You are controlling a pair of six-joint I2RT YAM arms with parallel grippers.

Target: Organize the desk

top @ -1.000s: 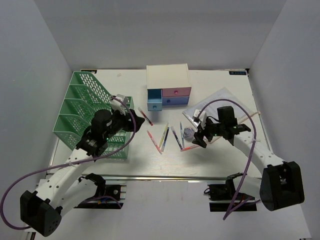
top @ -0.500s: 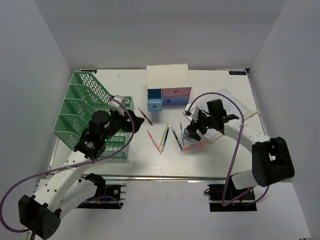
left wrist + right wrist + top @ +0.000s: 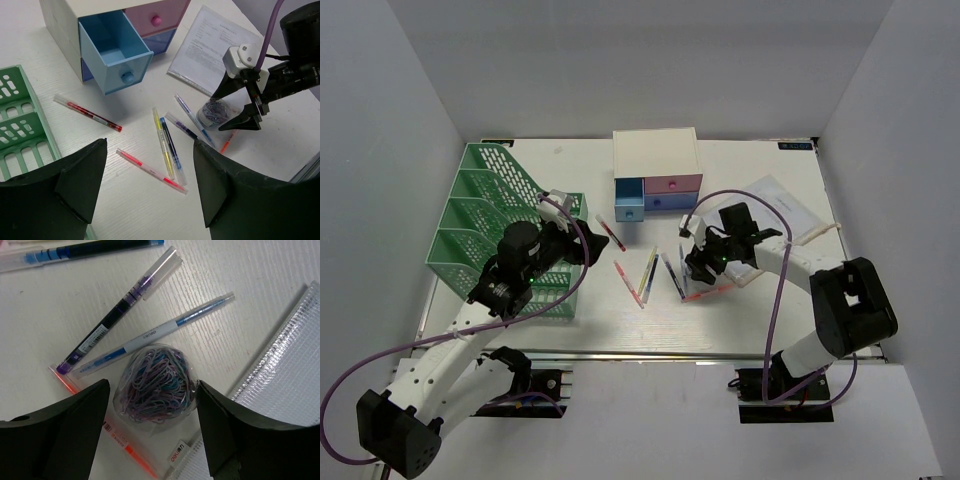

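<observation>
Your right gripper (image 3: 152, 387) gapes wide astride the bag of paper clips (image 3: 212, 111), right of centre on the desk (image 3: 760, 160); close off-centre and the slick bag may squirt out, dragging the blue pen (image 3: 150, 332). Left gripper (image 3: 150, 141) hangs open

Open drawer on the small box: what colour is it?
The open drawer is light blue, knob included; clearest in the left wrist view.
</observation>
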